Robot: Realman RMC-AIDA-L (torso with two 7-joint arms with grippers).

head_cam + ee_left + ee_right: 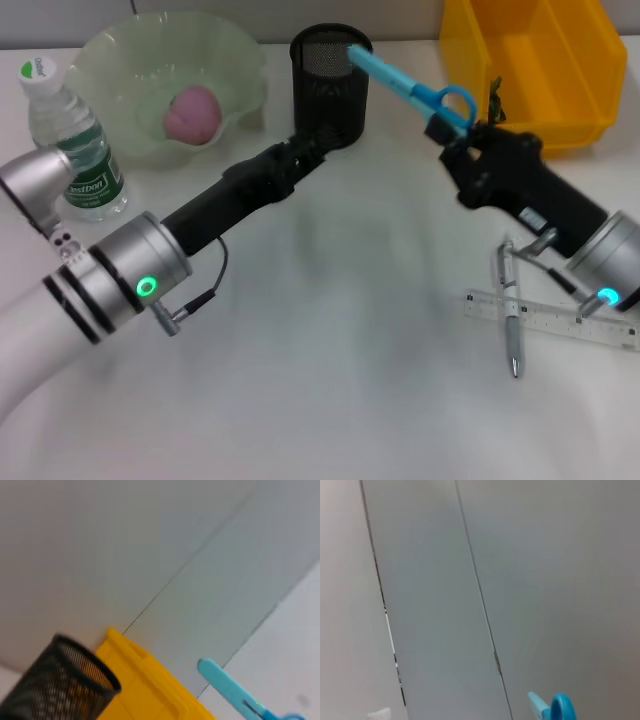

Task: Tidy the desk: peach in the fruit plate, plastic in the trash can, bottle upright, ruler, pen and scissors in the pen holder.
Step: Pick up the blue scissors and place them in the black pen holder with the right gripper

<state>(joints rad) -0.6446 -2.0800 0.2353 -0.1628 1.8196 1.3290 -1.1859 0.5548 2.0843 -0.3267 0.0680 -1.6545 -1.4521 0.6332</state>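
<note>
So the right gripper (462,135) is clamped on one pair of blue plastic scissors (412,90) by the handle loops, and the sheathed blade end sticks out ahead of it, tip in the air above and to one side of the pen holder (330,85). That holder is a single black wire-mesh cylinder, standing upright. The left gripper (318,142) is up in the air in front of the holder; can't tell whether its fingers are gripping it or not. Behind the right gripper, down by its wrist, one silver metal pen (511,310) lies across one clear plastic ruler (550,318), touching it. Off past the left arm there's one pink peach (192,113) sitting in a wavy translucent green fruit plate (100,60), plus one clear water bottle (72,140) standing upright. One yellow plastic bin (540,65) sits beyond the right gripper.
</note>
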